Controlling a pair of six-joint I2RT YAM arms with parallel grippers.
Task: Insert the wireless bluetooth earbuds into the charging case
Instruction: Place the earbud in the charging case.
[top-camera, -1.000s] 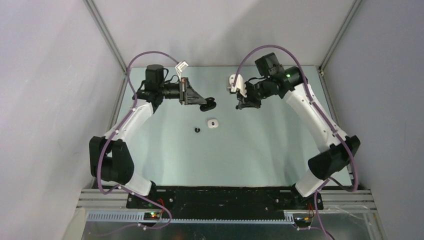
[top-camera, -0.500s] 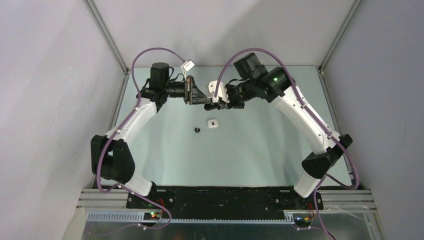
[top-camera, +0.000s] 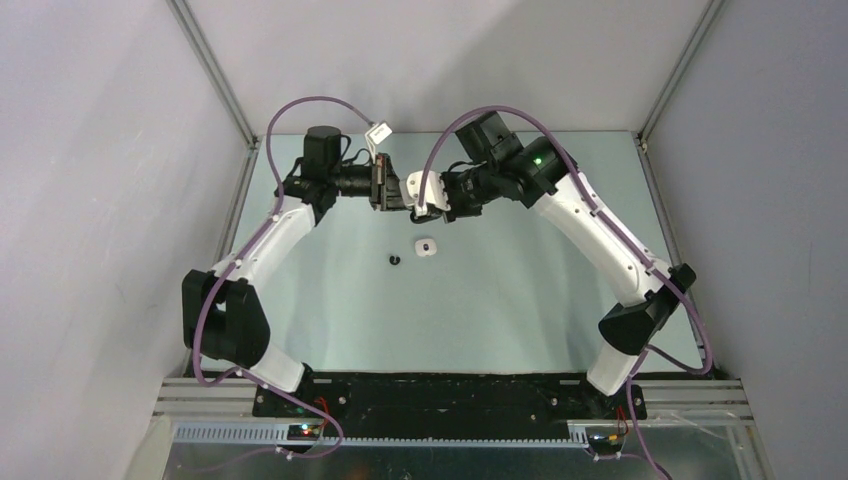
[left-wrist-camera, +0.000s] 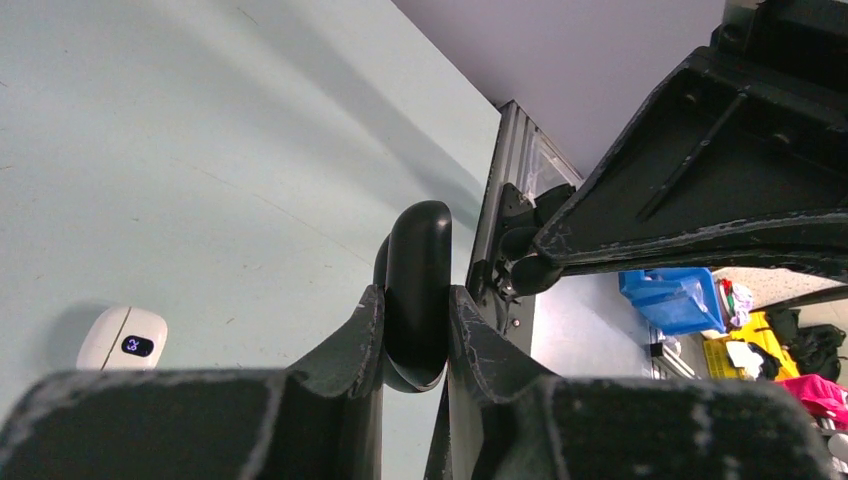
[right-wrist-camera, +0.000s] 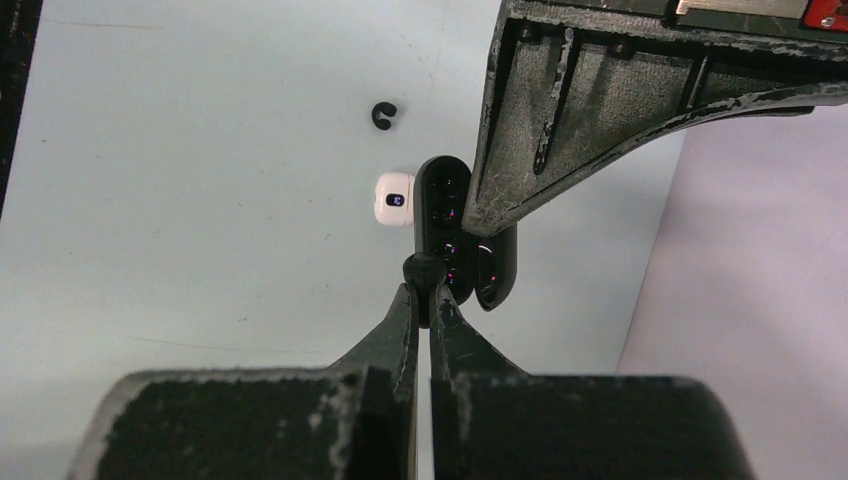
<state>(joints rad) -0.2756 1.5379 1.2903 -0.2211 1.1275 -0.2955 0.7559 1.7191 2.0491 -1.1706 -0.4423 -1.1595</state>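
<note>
The left gripper (left-wrist-camera: 415, 305) clamps the open black case (right-wrist-camera: 445, 215), long axis vertical at mid-frame. The right gripper (right-wrist-camera: 423, 300), pinching a black earbud (right-wrist-camera: 424, 270), has moved in from the right.

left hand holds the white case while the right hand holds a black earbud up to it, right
No, the case in the left hand is black, as the left wrist view shows; the white case lies on the table. The rest is right.

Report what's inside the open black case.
Shiny dark recesses; the right gripper holds a black earbud at the rim of the black case. The left gripper covers the rest.
</note>
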